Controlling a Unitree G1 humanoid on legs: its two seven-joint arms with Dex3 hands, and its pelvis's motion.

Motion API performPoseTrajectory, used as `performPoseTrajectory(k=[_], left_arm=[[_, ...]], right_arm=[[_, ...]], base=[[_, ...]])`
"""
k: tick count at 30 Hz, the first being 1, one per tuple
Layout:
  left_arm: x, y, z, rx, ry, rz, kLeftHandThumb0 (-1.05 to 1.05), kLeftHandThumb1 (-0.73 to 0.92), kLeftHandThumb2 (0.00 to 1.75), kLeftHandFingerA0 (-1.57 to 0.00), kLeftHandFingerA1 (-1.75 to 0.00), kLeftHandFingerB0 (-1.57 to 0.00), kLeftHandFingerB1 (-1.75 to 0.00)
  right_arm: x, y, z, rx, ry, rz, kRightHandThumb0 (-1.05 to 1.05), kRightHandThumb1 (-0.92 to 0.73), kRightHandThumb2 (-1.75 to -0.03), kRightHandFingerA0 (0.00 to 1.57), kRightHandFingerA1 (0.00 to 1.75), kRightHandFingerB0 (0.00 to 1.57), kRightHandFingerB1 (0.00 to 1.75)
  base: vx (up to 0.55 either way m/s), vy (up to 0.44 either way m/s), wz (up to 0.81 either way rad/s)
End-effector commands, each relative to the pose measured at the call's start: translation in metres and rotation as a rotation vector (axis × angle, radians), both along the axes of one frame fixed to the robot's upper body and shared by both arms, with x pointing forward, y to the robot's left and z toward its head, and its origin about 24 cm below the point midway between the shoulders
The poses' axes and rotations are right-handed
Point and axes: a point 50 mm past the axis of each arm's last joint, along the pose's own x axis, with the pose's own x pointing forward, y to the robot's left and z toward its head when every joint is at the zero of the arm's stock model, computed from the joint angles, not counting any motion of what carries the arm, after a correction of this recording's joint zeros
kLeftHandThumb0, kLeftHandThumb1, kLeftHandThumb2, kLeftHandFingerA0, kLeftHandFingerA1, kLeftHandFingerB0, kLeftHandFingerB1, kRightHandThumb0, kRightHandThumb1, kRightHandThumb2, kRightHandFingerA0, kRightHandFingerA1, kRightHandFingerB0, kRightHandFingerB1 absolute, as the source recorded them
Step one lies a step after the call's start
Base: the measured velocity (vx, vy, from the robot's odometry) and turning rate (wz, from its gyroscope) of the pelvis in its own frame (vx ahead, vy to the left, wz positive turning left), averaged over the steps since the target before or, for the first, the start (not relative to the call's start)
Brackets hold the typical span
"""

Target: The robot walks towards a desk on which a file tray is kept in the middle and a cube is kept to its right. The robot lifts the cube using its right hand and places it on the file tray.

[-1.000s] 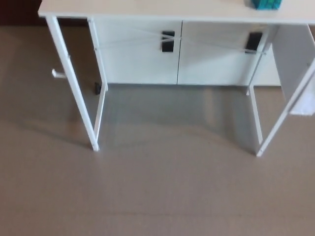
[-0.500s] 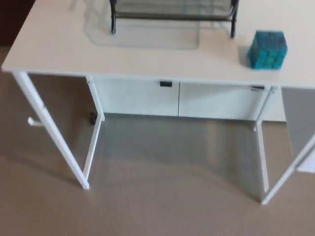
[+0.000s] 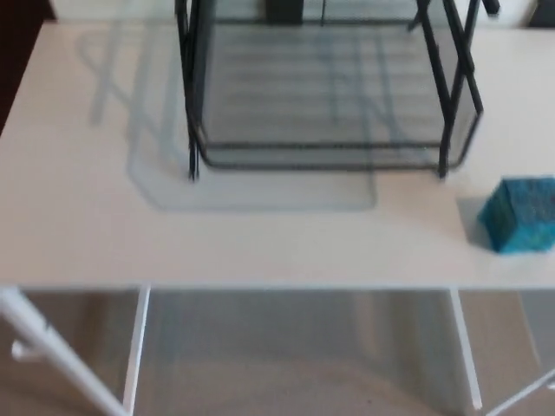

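The whole view has shifted since half a second ago: the camera has come closer, so the desk (image 3: 87,234) now fills most of the picture and only a strip of floor (image 3: 303,390) shows below its front edge. That is the camera's move, not the things'.

The file tray (image 3: 321,165), a black wire frame with mesh, stands at 12 o'clock in the picture. The cube (image 3: 522,215), blue-green, sits on the desktop at about 4 o'clock from the tray, apart from it and near the desk's front edge.

Neither hand shows, so nothing can be said of the fingers, whether spread or closed, and nothing is held in view.

As a judgement, the risk lies in the reach. The cube is near the front edge, and a right hand coming in low or off-line could push it over. The tray's dark uprights at its front right corner stand between cube and tray, so a flat carry could catch on them.

The cube's right side is cut by the picture's edge. The tray's back and top are cropped, so its tiers cannot be counted. Dark shapes along the top edge are too blurred to name.
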Motion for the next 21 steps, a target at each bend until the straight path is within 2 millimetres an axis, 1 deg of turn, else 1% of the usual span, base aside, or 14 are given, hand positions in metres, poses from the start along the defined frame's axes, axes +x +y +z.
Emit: performPoseTrajectory(k=[1, 2, 4, 5, 7, 8, 10, 11, 12, 13, 14, 15, 16, 21], left_arm=[[-0.0102, 0.0159, 0.0090, 0.037, 0.026, 0.017, -1.04, 0.90, 0.72, -0.26, -0.86, -0.20, -0.72], [-0.0093, 0.0155, 0.0089, 0.037, 0.025, 0.015, -0.99, 0.71, 1.21, -0.32, -0.77, -0.25, -0.69], [-0.0090, 0.0157, 0.0093, 0.039, 0.025, 0.011, -0.98, 0.71, 1.20, -0.31, -0.76, -0.24, -0.68], [-0.0094, 0.0158, 0.0095, 0.028, 0.016, 0.018, -0.98, 0.90, 0.69, -0.24, -0.81, -0.19, -0.67], [-0.0100, 0.0154, 0.0090, 0.023, 0.011, 0.028, -0.97, 0.70, 1.19, -0.29, -0.75, -0.23, -0.68], [-0.0105, 0.0152, 0.0086, 0.019, 0.008, 0.038, -0.99, 0.89, 0.70, -0.24, -0.82, -0.18, -0.69], [-0.0118, 0.0147, 0.0074, 0.029, 0.018, 0.042, -1.05, 0.92, 0.65, -0.28, -0.91, -0.22, -0.77], [-0.0119, 0.0147, 0.0071, 0.043, 0.029, 0.039, -1.05, 0.92, 0.65, -0.28, -0.91, -0.22, -0.77], [-0.0124, 0.0148, 0.0069, 0.040, 0.025, 0.042, -1.05, 0.68, 1.24, -0.32, -0.83, -0.26, -0.75], [-0.0124, 0.0148, 0.0070, 0.037, 0.023, 0.043, -1.05, 0.68, 1.24, -0.32, -0.83, -0.26, -0.75], [-0.0118, 0.0149, 0.0073, 0.045, 0.033, 0.026, -1.05, 0.92, 0.68, -0.31, -0.93, -0.25, -0.80], [-0.0118, 0.0148, 0.0072, 0.048, 0.033, 0.027, -1.05, 0.67, 1.23, -0.39, -0.86, -0.33, -0.78], [-0.0116, 0.0151, 0.0074, 0.047, 0.036, 0.028, -1.05, 0.92, 0.66, -0.30, -0.93, -0.24, -0.80], [-0.0096, 0.0145, 0.0079, 0.020, 0.012, 0.043, -0.98, 0.68, 1.20, -0.31, -0.78, -0.26, -0.71]], right_arm=[[-0.0035, -0.0088, 0.0228, -0.476, 0.314, 0.711, -0.76, -0.47, -0.85, 0.60, 0.55, 0.35, 0.49], [-0.0016, -0.0087, 0.0236, -0.480, 0.313, 0.714, -0.76, -0.47, -0.85, 0.60, 0.55, 0.35, 0.49], [-0.0017, -0.0085, 0.0237, -0.482, 0.315, 0.716, -0.76, -0.47, -0.85, 0.60, 0.55, 0.35, 0.49], [-0.0017, -0.0084, 0.0237, -0.483, 0.315, 0.717, -0.76, -0.47, -0.85, 0.60, 0.55, 0.35, 0.49], [-0.0021, -0.0084, 0.0240, -0.486, 0.318, 0.719, -0.76, -0.47, -0.85, 0.60, 0.55, 0.35, 0.49], [-0.0023, -0.0084, 0.0241, -0.487, 0.319, 0.721, -0.76, -0.47, -0.85, 0.60, 0.55, 0.35, 0.49], [-0.0014, -0.0083, 0.0248, -0.491, 0.320, 0.725, -0.76, -0.47, -0.85, 0.60, 0.55, 0.35, 0.49], [-0.0014, -0.0082, 0.0248, -0.491, 0.320, 0.726, -0.76, -0.47, -0.85, 0.60, 0.55, 0.35, 0.49], [-0.0014, -0.0081, 0.0250, -0.492, 0.321, 0.728, -0.76, -0.47, -0.85, 0.60, 0.55, 0.35, 0.49], [-0.0014, -0.0080, 0.0250, -0.493, 0.321, 0.729, -0.76, -0.47, -0.85, 0.60, 0.55, 0.35, 0.49], [-0.0015, -0.0079, 0.0251, -0.494, 0.321, 0.730, -0.76, -0.47, -0.85, 0.60, 0.55, 0.35, 0.49], [-0.0015, -0.0077, 0.0252, -0.495, 0.322, 0.731, -0.76, -0.47, -0.85, 0.60, 0.55, 0.35, 0.49], [-0.0015, -0.0076, 0.0253, -0.496, 0.322, 0.733, -0.76, -0.47, -0.85, 0.60, 0.55, 0.35, 0.49], [0.0009, -0.0074, 0.0267, -0.504, 0.318, 0.737, -0.76, -0.47, -0.85, 0.60, 0.55, 0.35, 0.49]], base=[[0.29, 0.111, -0.05], [0.25, 0.089, 0.00], [0.26, 0.049, 0.07], [0.27, -0.010, 0.12], [0.26, -0.071, 0.15], [0.21, -0.112, 0.30], [0.27, -0.134, -0.10], [0.24, -0.159, 0.25], [0.23, -0.160, 0.24], [0.22, -0.160, -0.01], [0.19, -0.141, -0.05], [0.19, -0.137, -0.08], [0.18, -0.128, -0.10], [0.16, -0.104, -0.16]])
